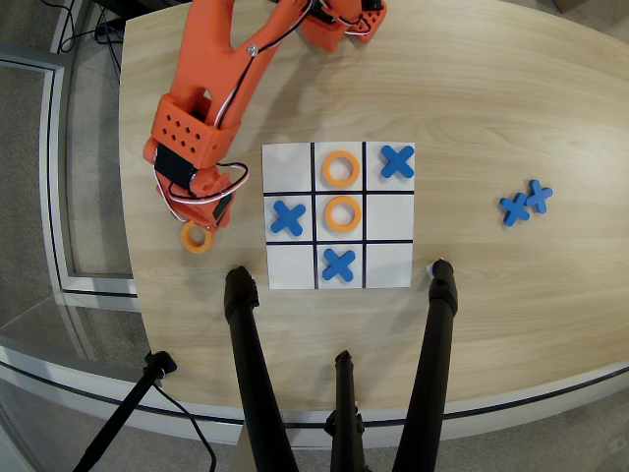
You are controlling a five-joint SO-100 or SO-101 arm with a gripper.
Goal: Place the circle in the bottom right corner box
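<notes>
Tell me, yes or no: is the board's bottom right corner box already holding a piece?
No. In the overhead view the bottom right corner box is bare white, beside the blue X.

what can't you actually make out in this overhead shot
- The tool's fingertips: hidden under the orange arm, so open or shut cannot be told.
- One loose orange ring beside the board: covered by the arm; only the lower ring shows, partly.
- Whether the tool touches that lower ring: cannot be told from above.
- The arm's base: cut off by the top edge.
</notes>
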